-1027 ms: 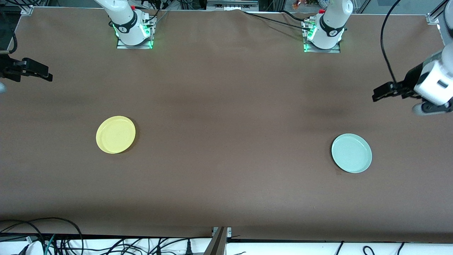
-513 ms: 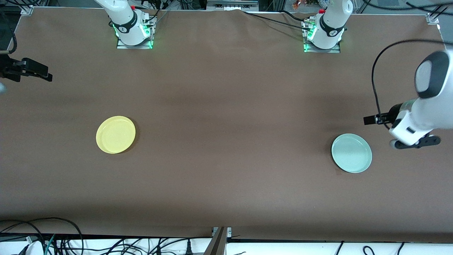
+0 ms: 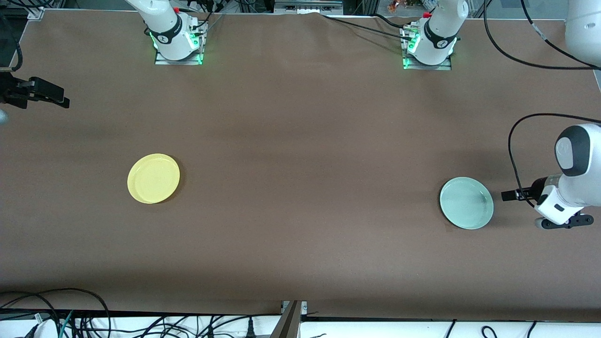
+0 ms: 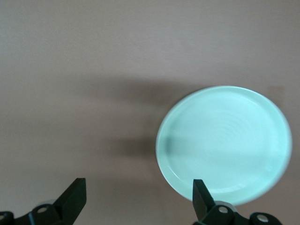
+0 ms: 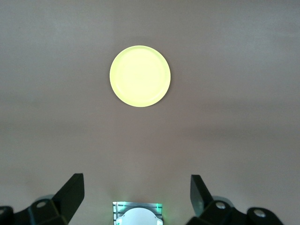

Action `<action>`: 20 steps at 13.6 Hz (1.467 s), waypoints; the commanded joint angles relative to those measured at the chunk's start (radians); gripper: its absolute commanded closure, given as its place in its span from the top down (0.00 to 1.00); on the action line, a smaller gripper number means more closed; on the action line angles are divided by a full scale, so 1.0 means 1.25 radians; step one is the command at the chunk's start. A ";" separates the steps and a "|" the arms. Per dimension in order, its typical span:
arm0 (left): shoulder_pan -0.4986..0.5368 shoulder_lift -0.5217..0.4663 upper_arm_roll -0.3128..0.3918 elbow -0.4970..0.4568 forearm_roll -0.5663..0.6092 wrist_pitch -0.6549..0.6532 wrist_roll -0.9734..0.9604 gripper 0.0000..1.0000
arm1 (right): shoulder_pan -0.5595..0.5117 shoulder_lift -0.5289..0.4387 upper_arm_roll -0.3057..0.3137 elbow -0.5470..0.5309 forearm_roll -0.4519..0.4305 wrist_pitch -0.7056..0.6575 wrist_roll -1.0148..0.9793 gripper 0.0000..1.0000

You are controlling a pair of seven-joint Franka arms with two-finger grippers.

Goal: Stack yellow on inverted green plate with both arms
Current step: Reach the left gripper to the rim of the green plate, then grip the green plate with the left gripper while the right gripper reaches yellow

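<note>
The yellow plate (image 3: 153, 178) lies rim up on the brown table toward the right arm's end, and it also shows in the right wrist view (image 5: 140, 76). The pale green plate (image 3: 466, 203) lies rim up toward the left arm's end. My left gripper (image 3: 511, 194) hangs open over bare table just beside the green plate (image 4: 224, 143), on the side of the table's end. One finger (image 4: 201, 199) lines up with the plate's rim. My right gripper (image 3: 55, 97) waits open over the table's right-arm end, well apart from the yellow plate. Neither gripper (image 4: 138, 201) (image 5: 136, 192) holds anything.
Both arm bases (image 3: 177, 44) (image 3: 428, 49) stand with green lights at the table edge farthest from the front camera. A black cable (image 3: 514, 155) loops from the left wrist. Loose cables (image 3: 94, 321) lie below the table's front edge. Brown cloth spreads between the two plates.
The left arm has swung down and toward the front camera, bringing its open gripper from high over the table's end to beside the green plate. The right arm and both plates have stayed still.
</note>
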 commanded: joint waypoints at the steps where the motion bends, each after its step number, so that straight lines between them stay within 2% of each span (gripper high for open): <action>1: 0.002 0.044 -0.007 -0.007 0.016 0.048 0.012 1.00 | -0.008 0.016 0.003 0.017 0.013 -0.005 0.012 1.00; 3: 0.027 0.054 -0.009 -0.051 0.016 0.116 0.013 1.00 | -0.008 0.018 0.003 0.015 0.012 -0.005 0.011 1.00; 5: 0.035 0.053 -0.009 -0.092 0.016 0.189 0.015 1.00 | -0.008 0.044 -0.029 0.015 0.013 -0.005 0.011 1.00; 8: 0.035 0.062 -0.009 -0.104 0.016 0.192 0.015 1.00 | -0.009 0.056 -0.036 0.015 0.000 -0.004 0.011 1.00; 9: 0.035 0.062 -0.009 -0.106 0.016 0.192 0.015 0.97 | -0.009 0.060 -0.040 0.013 -0.009 -0.005 0.011 1.00; 13: 0.020 0.078 -0.016 -0.111 0.014 0.192 0.005 0.96 | -0.015 0.130 -0.044 0.015 -0.003 0.010 0.012 1.00; 14: 0.019 0.078 -0.017 -0.111 0.014 0.190 0.011 0.92 | -0.015 0.139 -0.044 0.015 0.000 0.023 0.011 1.00; 16: 0.019 0.078 -0.016 -0.111 0.016 0.183 0.016 0.68 | -0.015 0.157 -0.044 0.015 0.000 0.040 0.011 1.00; 18: 0.017 0.076 -0.016 -0.111 0.016 0.181 0.045 0.35 | -0.015 0.183 -0.044 0.015 0.000 0.076 0.011 1.00; 20: 0.020 0.075 -0.016 -0.107 0.016 0.181 0.084 0.11 | -0.028 0.213 -0.044 0.007 0.002 0.096 0.006 1.00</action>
